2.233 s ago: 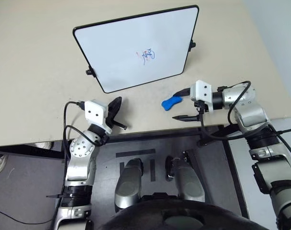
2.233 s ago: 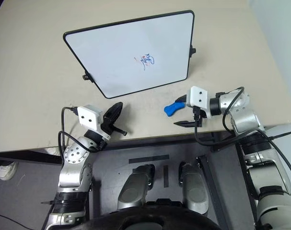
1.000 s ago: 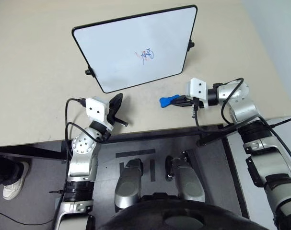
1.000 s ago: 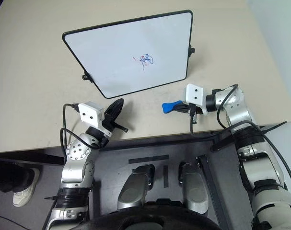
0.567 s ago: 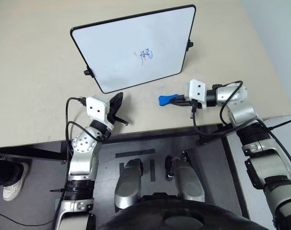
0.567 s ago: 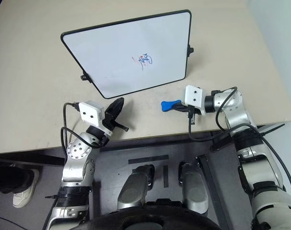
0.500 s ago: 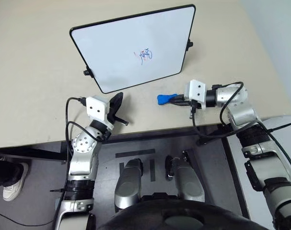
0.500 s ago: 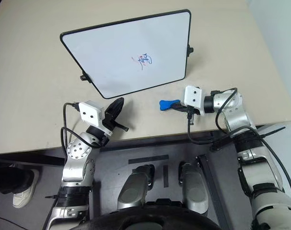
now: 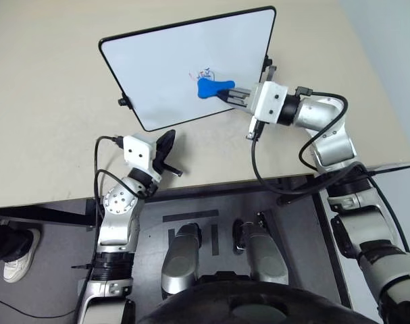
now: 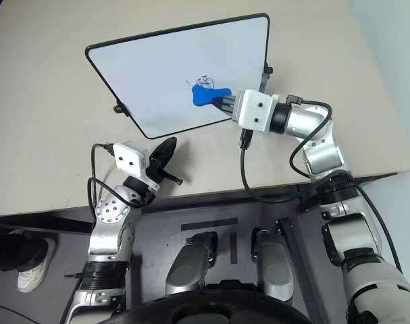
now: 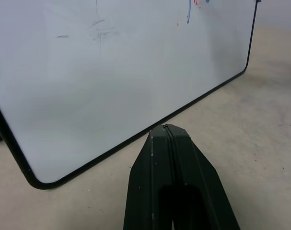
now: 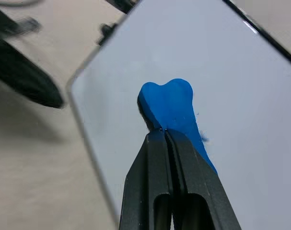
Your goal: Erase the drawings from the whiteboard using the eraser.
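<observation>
The eraser (image 9: 207, 88) is seen held up against the face of the whiteboard (image 9: 164, 74), at about the middle of the board and toward its right half. It is clamped near its narrow middle by the right pincer (image 9: 226, 94), whose two black fingers are pressed together on it; in the right wrist view the blue block (image 12: 171, 115) is seen rising from between the closed fingertips, with the white face behind it. The drawings (image 9: 203, 71), thin red and blue lines, are visible just above the eraser and are partly covered by it. Whether the eraser is actually touching the board cannot be told.

The whiteboard is stood tilted on the beige desk (image 9: 49, 101), its black rim and a small side knob (image 9: 123, 102) being visible. The right arm is reached across from the desk's right side toward the board.

The left pincer (image 9: 165, 150) is held low over the desk, just in front of the board's lower left corner and apart from it. Its fingers are closed together on nothing, as shown in the left wrist view (image 11: 168, 139), where the board's lower rim is seen just beyond them.
</observation>
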